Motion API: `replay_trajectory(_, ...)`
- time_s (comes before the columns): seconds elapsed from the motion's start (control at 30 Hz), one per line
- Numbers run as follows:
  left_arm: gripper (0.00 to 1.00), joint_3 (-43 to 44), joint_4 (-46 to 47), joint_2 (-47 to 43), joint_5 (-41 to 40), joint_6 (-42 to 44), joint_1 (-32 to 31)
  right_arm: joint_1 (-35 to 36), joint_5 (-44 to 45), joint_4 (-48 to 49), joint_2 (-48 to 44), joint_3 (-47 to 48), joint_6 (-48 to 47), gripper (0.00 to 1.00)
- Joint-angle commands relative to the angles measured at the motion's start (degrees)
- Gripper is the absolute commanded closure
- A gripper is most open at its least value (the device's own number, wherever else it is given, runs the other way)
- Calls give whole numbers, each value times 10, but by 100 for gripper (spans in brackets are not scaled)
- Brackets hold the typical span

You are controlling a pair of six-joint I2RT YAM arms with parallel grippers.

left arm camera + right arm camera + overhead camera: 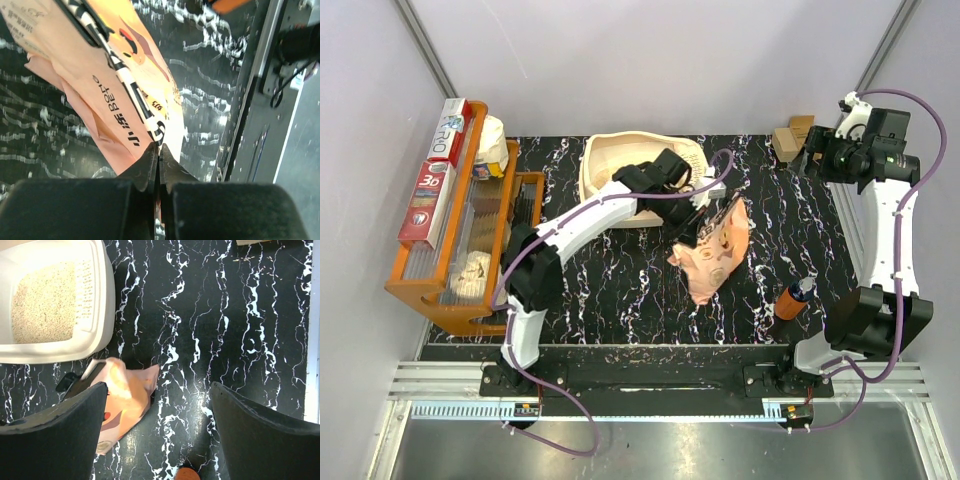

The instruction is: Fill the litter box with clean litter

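Overhead view of a black, white-veined table (pixel 620 290) with two robot arms mounted at the bottom of the frame. The litter box (pixel 595 160), a cream tray, sits at upper centre. In the right wrist view it fills the upper left corner, and pale tan litter (pixel 42 305) covers its floor beside a slotted grille.

The left arm reaches from lower left up to the centre of the frame. The left gripper (pixel 159 152) is pinched tight on the edge of a pink bag (pixel 715 250), its two black fingers pressed together with only the bag's thin edge between them. The bag hangs just right of and below the litter box, with its bulk slanting toward the lower centre. It carries black characters and a striped band.

The right arm stands along the right edge. The right gripper (pixel 157 390) is spread wide and holds nothing, looking down on the table, the bag's corner and the litter box. It hovers at upper right in the overhead view, beside a cardboard box (pixel 792 135).

An orange bottle (pixel 792 298) stands at right centre. An orange wooden tray (pixel 410 285) of boxes lies at the left edge.
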Motion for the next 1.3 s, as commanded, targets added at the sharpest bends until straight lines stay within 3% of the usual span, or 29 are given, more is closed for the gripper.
replay_trajectory(0.0, 100, 8, -137, -87, 5, 132, 33, -2, -40, 25, -22, 1, 17, 12)
replay_trajectory(0.27, 100, 14, -245, -119, -131, 372, 62, -1, -54, 29, -23, -17, 27, 12)
replay_trajectory(0.37, 100, 14, -255, -112, -174, 418, 68, -1, -58, 31, -24, -24, 30, 12)
replay_trajectory(0.73, 100, 29, -261, -103, -221, 416, 83, -1, -95, 27, -19, -34, 12, 11)
replay_trajectory(0.77, 81, 28, -251, -108, -222, 409, 86, -1, -115, 22, -17, -33, 2, 11)
replay_trajectory(0.8, 37, 23, -238, -124, -228, 395, 87, -1, -170, 15, -16, -30, -37, 10)
replay_trajectory(0.83, 1, 10, -223, -137, -235, 357, 87, -1, -199, 4, -13, -20, -61, 10)
replay_trajectory(0.97, 1, -8, -181, -192, -303, 257, 88, 7, -254, -52, 3, 9, -136, 9)
replay_trajectory(1.1, 1, -63, -151, -258, -253, 223, 110, 73, -217, -101, 30, 50, -243, 9)
replay_trajectory(1.2, 1, -180, -64, -333, -242, 215, 118, 128, -189, -138, 60, 81, -330, 8)
replay_trajectory(1.27, 1, -215, -7, -372, -240, 205, 121, 180, -185, -163, 91, 96, -372, 8)
